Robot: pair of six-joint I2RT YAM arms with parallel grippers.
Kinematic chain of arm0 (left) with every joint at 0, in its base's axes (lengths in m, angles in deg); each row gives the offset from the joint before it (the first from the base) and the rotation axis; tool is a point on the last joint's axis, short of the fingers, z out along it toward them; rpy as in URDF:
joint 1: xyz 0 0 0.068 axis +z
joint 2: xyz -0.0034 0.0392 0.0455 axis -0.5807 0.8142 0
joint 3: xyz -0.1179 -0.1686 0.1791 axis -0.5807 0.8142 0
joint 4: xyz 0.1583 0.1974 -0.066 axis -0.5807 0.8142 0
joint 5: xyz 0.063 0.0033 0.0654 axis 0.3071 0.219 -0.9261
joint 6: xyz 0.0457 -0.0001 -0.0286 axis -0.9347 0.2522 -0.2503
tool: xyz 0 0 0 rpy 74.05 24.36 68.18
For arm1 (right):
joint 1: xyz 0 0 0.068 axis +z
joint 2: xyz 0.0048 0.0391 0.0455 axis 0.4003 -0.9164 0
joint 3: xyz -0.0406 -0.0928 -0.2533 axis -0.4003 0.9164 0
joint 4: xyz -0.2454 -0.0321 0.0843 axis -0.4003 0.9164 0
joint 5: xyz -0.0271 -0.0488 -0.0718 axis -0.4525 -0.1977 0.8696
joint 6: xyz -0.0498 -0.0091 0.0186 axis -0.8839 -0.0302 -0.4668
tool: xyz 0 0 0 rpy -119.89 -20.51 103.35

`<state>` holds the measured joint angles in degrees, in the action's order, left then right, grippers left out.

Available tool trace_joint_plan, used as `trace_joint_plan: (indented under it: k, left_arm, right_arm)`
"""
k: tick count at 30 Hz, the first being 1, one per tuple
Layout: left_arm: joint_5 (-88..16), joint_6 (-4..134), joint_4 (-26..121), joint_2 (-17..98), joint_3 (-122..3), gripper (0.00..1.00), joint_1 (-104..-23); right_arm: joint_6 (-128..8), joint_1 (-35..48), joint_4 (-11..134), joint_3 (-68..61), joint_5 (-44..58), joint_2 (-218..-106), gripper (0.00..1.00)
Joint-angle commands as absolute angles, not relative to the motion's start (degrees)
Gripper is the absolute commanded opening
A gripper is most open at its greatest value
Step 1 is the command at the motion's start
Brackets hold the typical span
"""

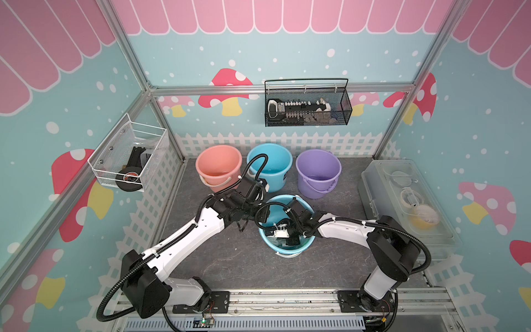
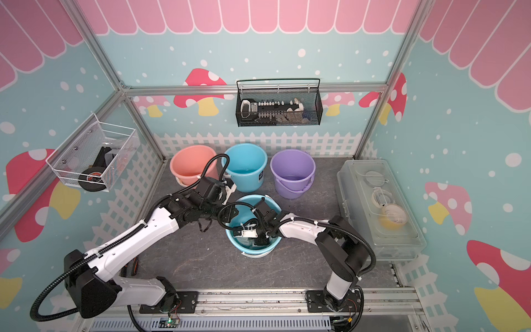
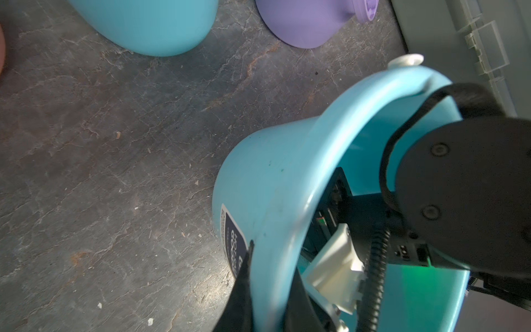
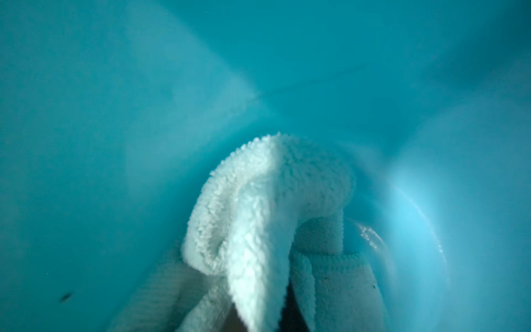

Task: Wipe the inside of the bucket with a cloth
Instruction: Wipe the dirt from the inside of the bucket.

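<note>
So the right gripper (image 1: 292, 241) is down inside the near blue bucket (image 1: 287, 250), clamped on the cloth (image 4: 258, 207), walls tight all round. The left gripper (image 3: 271, 276) pinches that bucket's rim. Four buckets: this one plus a far row of pink bucket (image 1: 207, 178), far blue bucket (image 1: 277, 161) and purple bucket (image 1: 316, 188). Dark stone-look tabletop (image 1: 230, 261), open near-left.

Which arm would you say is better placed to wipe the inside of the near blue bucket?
Right. The right gripper sits inside the near blue bucket, shut on the cloth; the left gripper clamps the rim, probably steadying it.
</note>
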<state>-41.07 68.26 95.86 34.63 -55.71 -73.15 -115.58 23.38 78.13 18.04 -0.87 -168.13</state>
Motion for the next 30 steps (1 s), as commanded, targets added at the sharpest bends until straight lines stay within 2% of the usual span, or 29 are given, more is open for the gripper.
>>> trace_joint_plan:
  k: [1,12,17,25,30]
  left_arm:
    - [-40.44,71.13,89.75,34.27,-56.46,0.0,-73.14]
    - [-43.1,74.28,87.33,31.64,-53.19,0.0,-73.11]
    - [-44.19,75.06,85.65,30.18,-51.5,0.0,-73.12]
    - [-44.3,76.63,82.79,28.75,-49.5,0.0,-73.14]
    - [-43.06,77.58,81.66,28.28,-48.56,0.0,-73.13]
  right_arm:
    - [-111.73,24.56,79.49,19.37,-6.48,-162.18,0.0]
    - [-95.85,24.56,80.76,18.63,-3.82,-149.76,0.0]
    - [-79.44,24.56,82.09,14.58,-2.98,-147.02,0.0]
    - [-42.41,24.56,85.71,8.9,3.91,-145.68,0.0]
    - [-27.63,24.48,85.38,7.89,5.22,-147.68,0.0]
